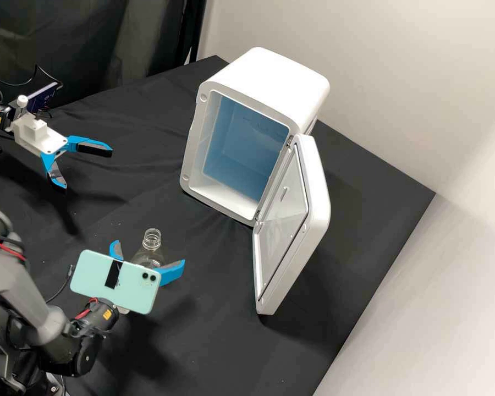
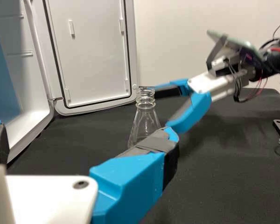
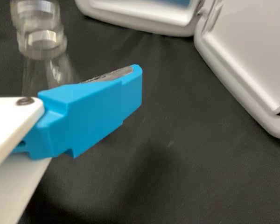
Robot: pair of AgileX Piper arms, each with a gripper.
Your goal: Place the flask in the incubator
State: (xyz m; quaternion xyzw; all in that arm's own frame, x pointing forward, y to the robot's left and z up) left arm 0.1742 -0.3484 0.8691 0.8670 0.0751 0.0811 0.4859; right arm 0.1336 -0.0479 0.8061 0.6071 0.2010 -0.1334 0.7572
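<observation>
High view. We note the incubator (image 1: 269, 93) at about 1 o'clock from the middle of the bench (image 1: 368, 187). Its pale blue inside faces 7 o'clock. The door (image 1: 308, 220) is swung fully open and hangs off the body toward 5 o'clock. The flask (image 1: 151, 242), clear and uncapped, stands upright on the bench at 7 o'clock from the incubator, outside it and well apart from its opening. The right gripper (image 1: 148, 254) sits around the flask with its fingers spread wide, one on each side. Neither finger touches the glass. A mint phone (image 1: 115, 280) rides on that arm's wrist and covers the flask's base. The left gripper (image 1: 83, 166) hangs at 10 o'clock from the flask, well apart from it. It is also spread wide and holds nothing.

Left wrist view. The flask (image 2: 143, 119) shows here in full side profile: cone body, threaded neck, base flat on the bench. We log no liquid that we can make out. The right gripper (image 2: 163, 107) comes in from the right with its fingers splayed around the flask. The inner face of the door (image 2: 93, 51) stands behind the flask. The left arm's own fingers (image 2: 140, 168) are well apart, with nothing between them.

Right wrist view. The flask (image 3: 39, 46) is close and blurred, just beside one blue finger (image 3: 93, 107). A gap shows between the glass and the finger's pad. Past the finger we see the incubator's lower rim (image 3: 144, 14) and the door (image 3: 252, 70).
</observation>
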